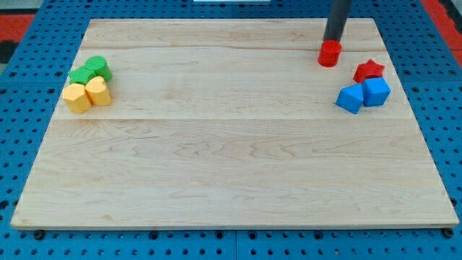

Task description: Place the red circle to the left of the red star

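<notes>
The red circle (329, 53) stands near the view's top right on the wooden board (231, 144). The red star (369, 70) lies to its right and slightly lower, apart from it. My tip (333, 40) is at the circle's top edge, touching or almost touching it from the view's top side. The dark rod rises out of the view's top.
Two blue blocks (363, 94) sit just below the red star, touching it. At the view's left are two green blocks (92, 70) and two yellow blocks (87, 94) in a tight cluster. A blue pegboard (29, 87) surrounds the board.
</notes>
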